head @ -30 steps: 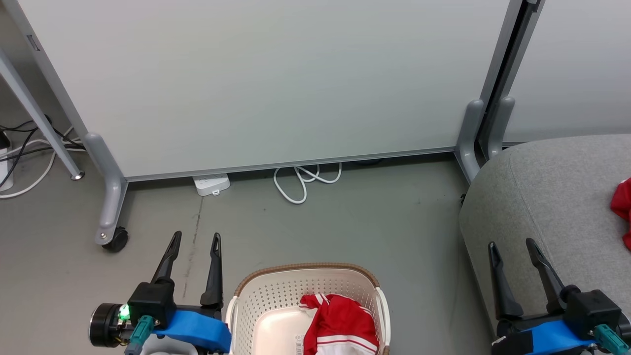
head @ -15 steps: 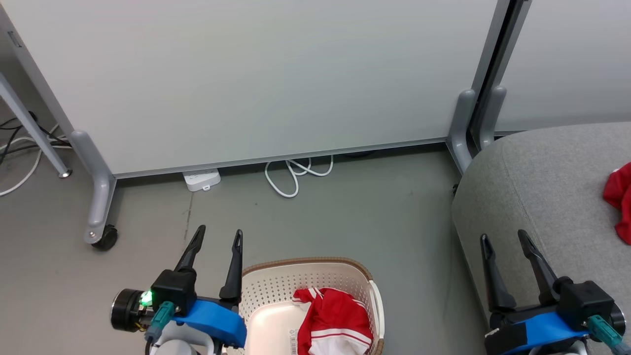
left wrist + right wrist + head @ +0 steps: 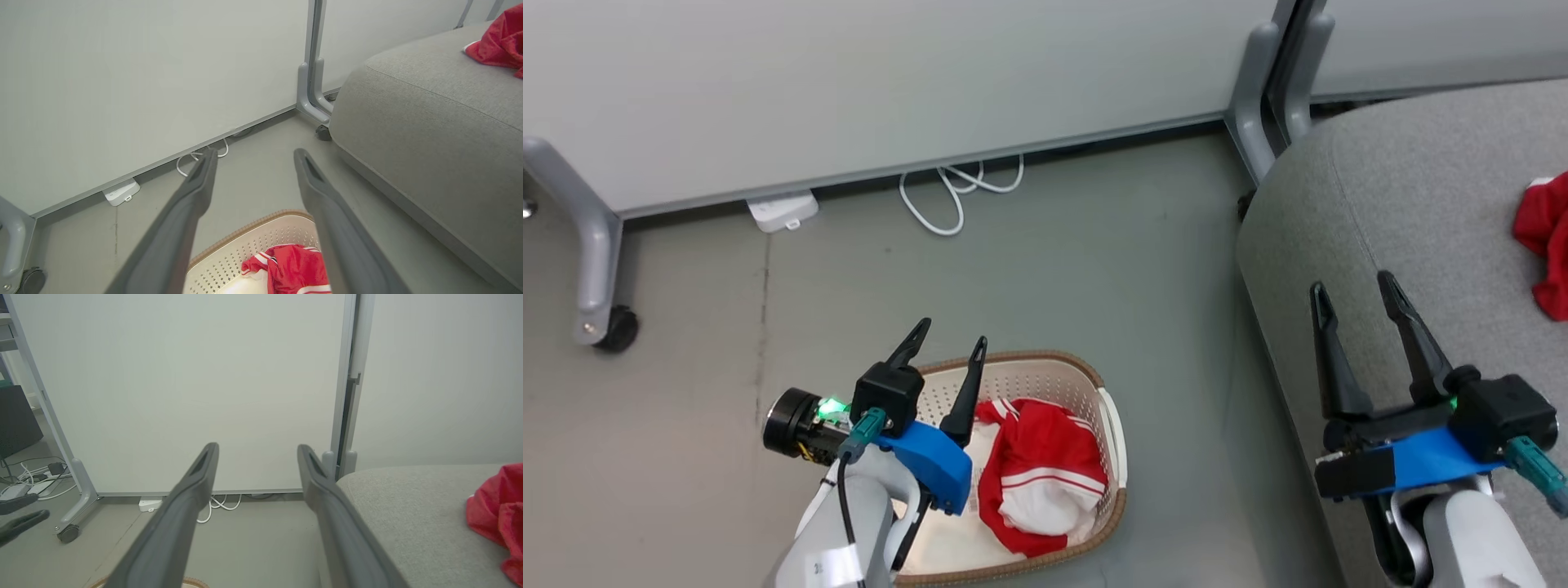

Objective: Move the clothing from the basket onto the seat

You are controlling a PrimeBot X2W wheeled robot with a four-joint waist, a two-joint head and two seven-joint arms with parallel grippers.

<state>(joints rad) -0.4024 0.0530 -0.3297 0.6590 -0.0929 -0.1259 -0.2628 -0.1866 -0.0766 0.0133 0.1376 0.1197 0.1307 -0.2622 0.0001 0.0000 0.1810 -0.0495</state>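
The cream basket (image 3: 1045, 371) with a brown rim stands on the floor, and one red clothing piece (image 3: 1041, 465) with white stripes lies bunched inside it. My left gripper (image 3: 952, 333) hovers open over the basket's left rear rim, holding nothing; its wrist view looks down past the basket wall (image 3: 241, 255) at that garment (image 3: 294, 265). At the right, a second red garment (image 3: 1543, 233) lies on the grey seat (image 3: 1405, 188). Over the seat's near left edge my right gripper (image 3: 1350, 283) stands open and empty, with the seat (image 3: 408, 506) and the garment (image 3: 498, 514) to its right.
Pale partition panels close off the back, on grey legs with a castor (image 3: 614, 331) at the left and a leg pair (image 3: 1262, 98) beside the seat. A white power strip (image 3: 783, 211) and a looped white cable (image 3: 947, 196) lie along the panel's foot.
The head camera has tilted down and shifted, so the whole picture moved. Against the basket, my left gripper went right, from beside it to over its left rim. Both grippers stay open.
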